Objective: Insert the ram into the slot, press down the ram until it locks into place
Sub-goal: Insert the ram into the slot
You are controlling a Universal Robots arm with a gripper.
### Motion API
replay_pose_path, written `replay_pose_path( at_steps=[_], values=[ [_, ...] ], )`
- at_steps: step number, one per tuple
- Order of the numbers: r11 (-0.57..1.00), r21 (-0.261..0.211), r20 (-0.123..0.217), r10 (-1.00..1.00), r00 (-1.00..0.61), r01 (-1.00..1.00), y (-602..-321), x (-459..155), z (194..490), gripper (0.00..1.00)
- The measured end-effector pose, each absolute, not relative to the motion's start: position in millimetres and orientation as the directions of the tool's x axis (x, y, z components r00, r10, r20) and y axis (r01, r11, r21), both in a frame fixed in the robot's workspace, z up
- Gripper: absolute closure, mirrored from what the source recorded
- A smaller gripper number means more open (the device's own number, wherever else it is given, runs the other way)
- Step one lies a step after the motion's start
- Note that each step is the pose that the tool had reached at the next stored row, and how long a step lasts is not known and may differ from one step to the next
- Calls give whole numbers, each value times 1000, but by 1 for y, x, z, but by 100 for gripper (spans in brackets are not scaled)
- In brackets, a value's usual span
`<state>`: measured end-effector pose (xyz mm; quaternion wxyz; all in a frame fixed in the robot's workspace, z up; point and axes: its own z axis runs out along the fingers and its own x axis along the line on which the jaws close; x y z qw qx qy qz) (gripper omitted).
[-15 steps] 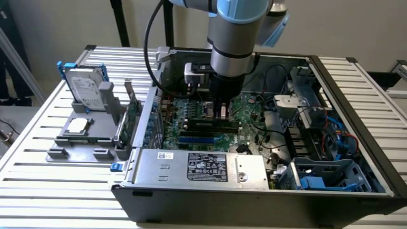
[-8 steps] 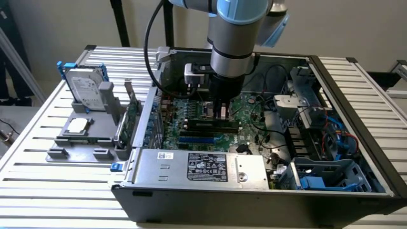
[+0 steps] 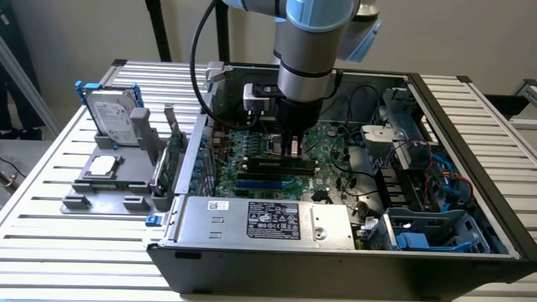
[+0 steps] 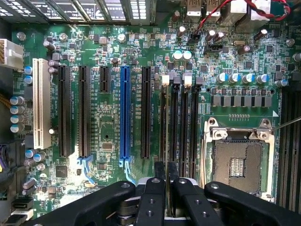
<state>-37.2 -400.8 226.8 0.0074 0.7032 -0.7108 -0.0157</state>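
Claw (image 3: 292, 150), at the exterior view's centre, appears pinched shut on the thin memory stick (image 4: 163, 123), which stands edge-up directly beneath it in the black socket (image 4: 165, 81), long axis along the socket; locking cannot be confirmed.

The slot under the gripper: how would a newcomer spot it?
Find the silver-framed processor socket. Four narrow black memory sockets lie between it and the blue socket; the slot is the one farthest from the processor, white-clipped, ahead of the gripper.
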Motion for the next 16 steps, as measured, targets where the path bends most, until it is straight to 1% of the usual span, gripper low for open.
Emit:
replay_pose_path(
  at_steps=[13, 15, 16],
  values=[
    [11, 31, -12, -1000, -11, -999, -401, -38, 222, 87],
    [11, 31, -12, -1000, -11, -999, -401, -38, 222, 85],
    [11, 31, -12, -1000, -11, -999, -401, -38, 223, 78]
  ],
)
